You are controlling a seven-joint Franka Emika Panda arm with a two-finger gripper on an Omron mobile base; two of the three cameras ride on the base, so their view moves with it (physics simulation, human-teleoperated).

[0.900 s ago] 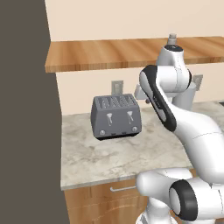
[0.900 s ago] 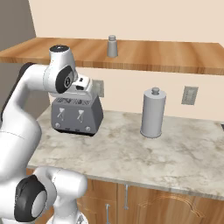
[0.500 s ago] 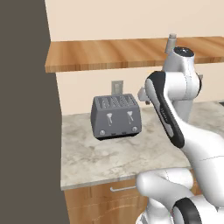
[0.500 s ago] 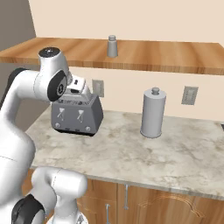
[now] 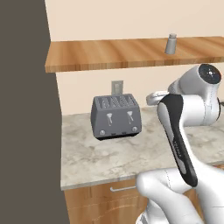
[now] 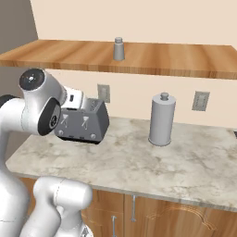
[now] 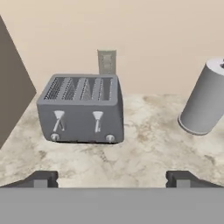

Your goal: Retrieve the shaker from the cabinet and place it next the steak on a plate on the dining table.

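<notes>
The step in hand looks like the reach for the shaker [image 6: 119, 48], and to do it well the arm should lift the gripper [image 7: 112, 178] from counter height to the wooden slab of the cabinet [image 6: 152, 58], level the hand, and come at the little cylinder side-on so it is not tipped. The fingers [image 7: 43, 179] are spread wide with nothing between them, at the bottom corners of the hand view, facing the toaster [image 7: 81, 108] at centre left and the tall canister [image 7: 202, 99] at the right edge. The shaker stands upright on the wood at top centre of the right base view and upper right of the left base view, well above the fingers and well apart from them.
</notes>
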